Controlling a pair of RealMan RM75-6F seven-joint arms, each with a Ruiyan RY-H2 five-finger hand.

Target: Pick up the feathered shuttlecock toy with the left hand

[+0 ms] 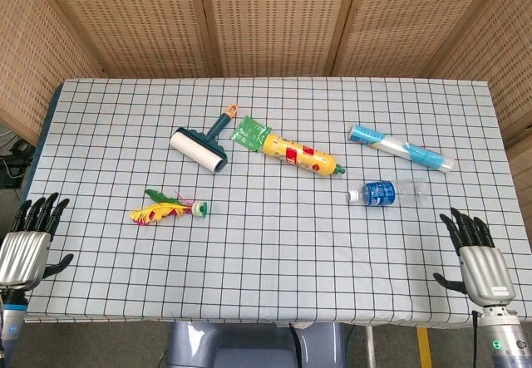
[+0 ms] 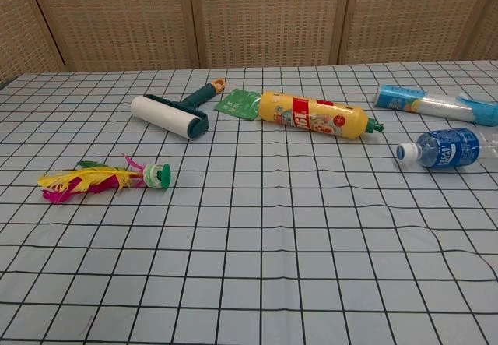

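The feathered shuttlecock toy (image 1: pixel 170 208) lies flat on the checked tablecloth, left of centre, with yellow, pink and green feathers pointing left and a green-white base on the right. The chest view shows the shuttlecock toy (image 2: pixel 105 179) at mid-left. My left hand (image 1: pixel 32 239) hovers at the table's front-left corner, fingers spread and holding nothing, well left of and nearer than the toy. My right hand (image 1: pixel 475 252) sits at the front-right corner, fingers apart and empty. Neither hand appears in the chest view.
A lint roller (image 1: pixel 202 144) with a teal handle lies behind the toy. A green packet (image 1: pixel 250 132) and a yellow bottle (image 1: pixel 301 156) lie mid-table. A blue-labelled water bottle (image 1: pixel 385 192) and a blue-white tube (image 1: pixel 399 146) lie to the right. Wicker screens stand behind.
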